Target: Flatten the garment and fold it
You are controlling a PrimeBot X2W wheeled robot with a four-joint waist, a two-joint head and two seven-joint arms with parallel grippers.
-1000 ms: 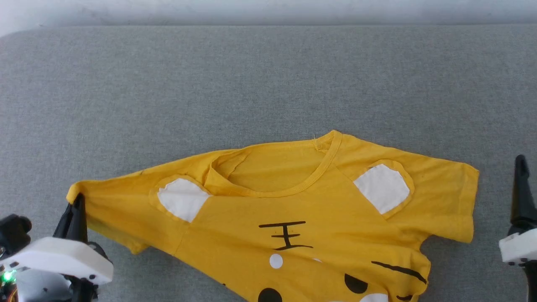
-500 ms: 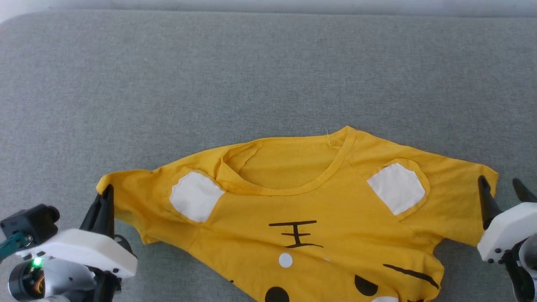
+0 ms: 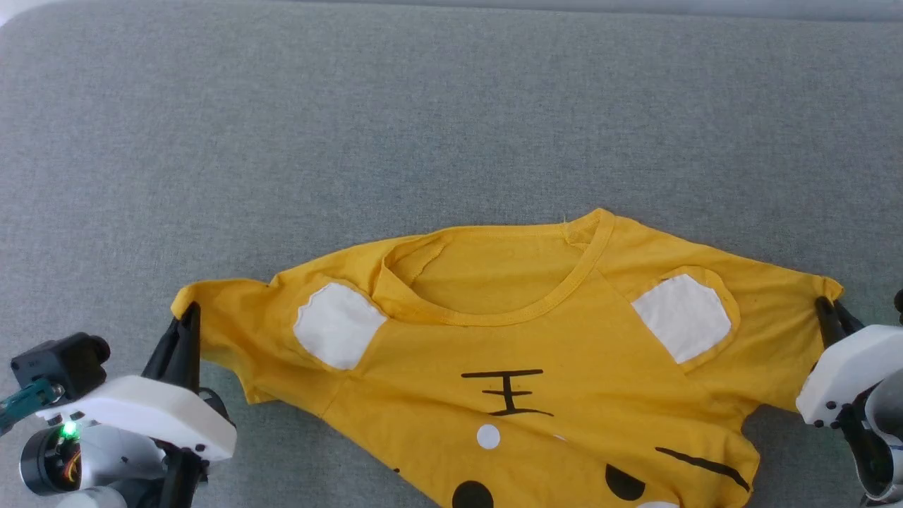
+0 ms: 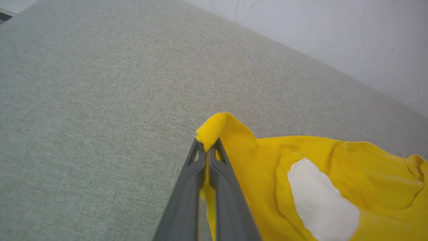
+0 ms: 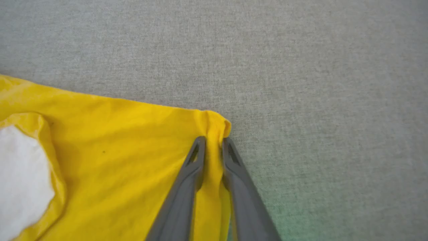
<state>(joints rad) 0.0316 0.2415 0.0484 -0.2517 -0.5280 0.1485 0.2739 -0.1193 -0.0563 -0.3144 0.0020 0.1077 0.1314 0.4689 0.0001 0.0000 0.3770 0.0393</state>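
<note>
The garment (image 3: 508, 339), a yellow T-shirt with white ear patches and black marks, lies face up on the grey surface, collar toward the far side. Its lower part runs off the bottom of the head view. My left gripper (image 3: 187, 317) is shut on the left sleeve's corner, and in the left wrist view the cloth (image 4: 267, 160) curls up over the closed fingertips (image 4: 208, 144). My right gripper (image 3: 829, 310) pinches the right sleeve's outer corner. In the right wrist view a bunched fold of the sleeve (image 5: 117, 150) sits between the nearly closed fingers (image 5: 213, 139).
The grey fabric surface (image 3: 423, 106) stretches far beyond the shirt. A pale wall (image 4: 334, 26) rises behind its far edge. The left arm's dark camera unit (image 3: 56, 360) sits at the lower left.
The head camera has tilted, shifting the whole picture. My right gripper came in from the right, reached the right sleeve's corner and closed on it. The left gripper kept its hold.
</note>
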